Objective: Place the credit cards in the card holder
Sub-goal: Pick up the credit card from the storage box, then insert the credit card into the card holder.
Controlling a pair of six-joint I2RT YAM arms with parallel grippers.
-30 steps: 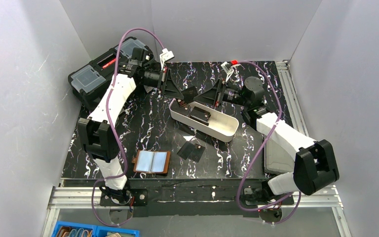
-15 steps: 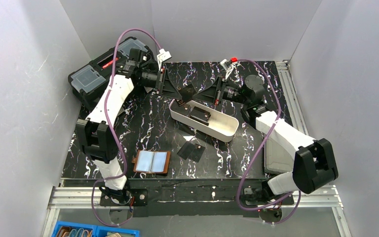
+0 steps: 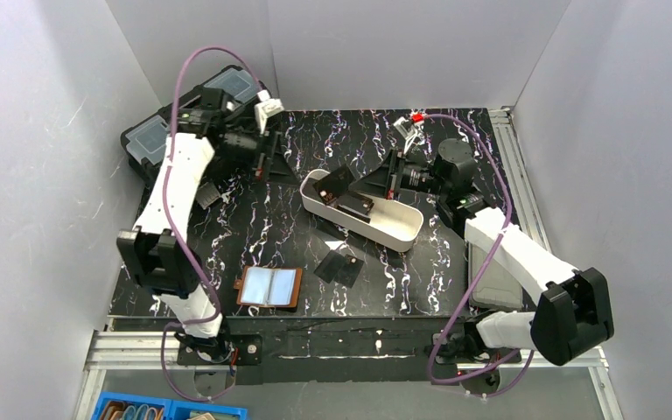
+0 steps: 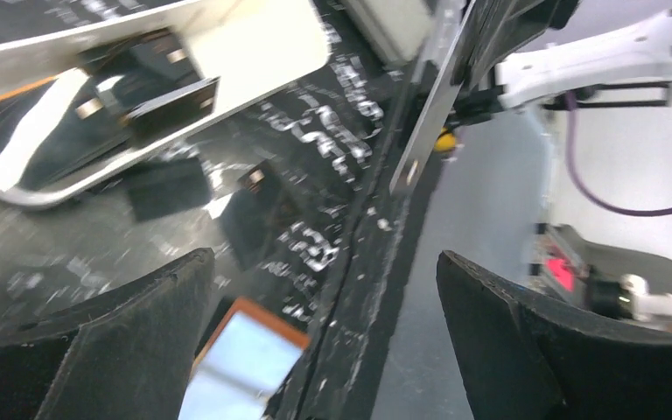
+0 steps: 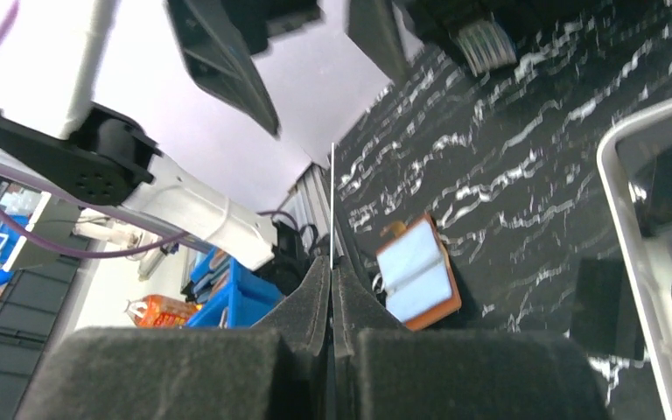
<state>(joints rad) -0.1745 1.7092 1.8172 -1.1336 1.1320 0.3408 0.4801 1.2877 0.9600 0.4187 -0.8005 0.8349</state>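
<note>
Black marbled surface [image 3: 254, 219] carries, by size: a toolbox [image 3: 153, 140] at the far left; a white tray [image 3: 407, 236] mid-surface; the open brown wallet [image 3: 269, 287] near the front edge; two loose cards in front of the tray, right of the wallet; further cards [image 3: 356, 206] inside the tray.

Left claw [image 4: 324, 262] is released and empty, beside the toolbox; right claw [image 5: 332, 276] is clenched on a single card [image 3: 339, 179], pinched at one edge and tilted above the tray's left end.

Risks, as judged: so slim a pinch may let the card swivel or drop in transit; the unheld wallet may skid or fold when the card is pushed in.

The wallet lies well apart from the right claw, toward the front left.
</note>
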